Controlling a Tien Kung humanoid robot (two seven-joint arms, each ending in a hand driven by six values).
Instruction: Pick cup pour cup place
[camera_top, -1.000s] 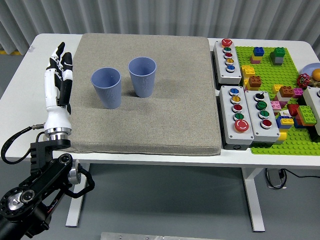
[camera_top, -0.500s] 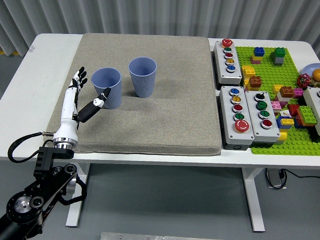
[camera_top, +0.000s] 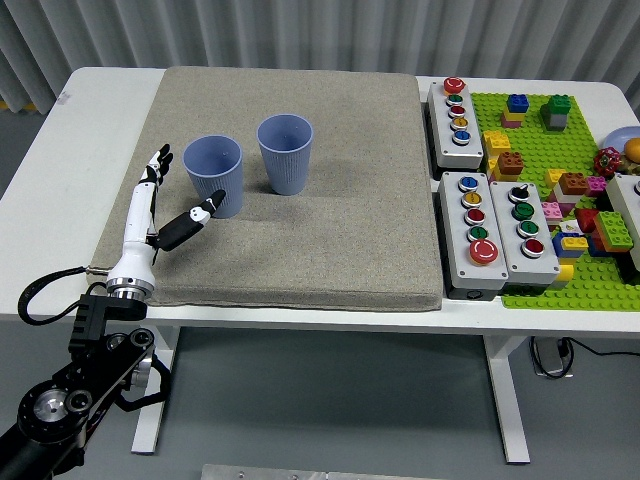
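Two blue ribbed cups stand upright on a grey mat (camera_top: 300, 240). The left cup (camera_top: 214, 176) is nearer my left hand; the right cup (camera_top: 285, 153) stands just behind and to its right. My left hand (camera_top: 168, 200) is white with black fingertips, seen edge-on just left of the left cup. Its fingers are spread, the thumb pointing toward the cup's base, and it holds nothing. It does not touch the cup. The right arm is out of view.
Two grey button boxes (camera_top: 497, 235) and a third (camera_top: 455, 123) lie right of the mat. A green baseplate (camera_top: 560, 140) with several coloured bricks fills the far right. The white table's left strip (camera_top: 80, 170) lies beside my hand.
My left hand turned from flat-on to edge-on, moved right toward the left cup and spread its thumb. In the last half second it dropped slightly. The cups have not moved.
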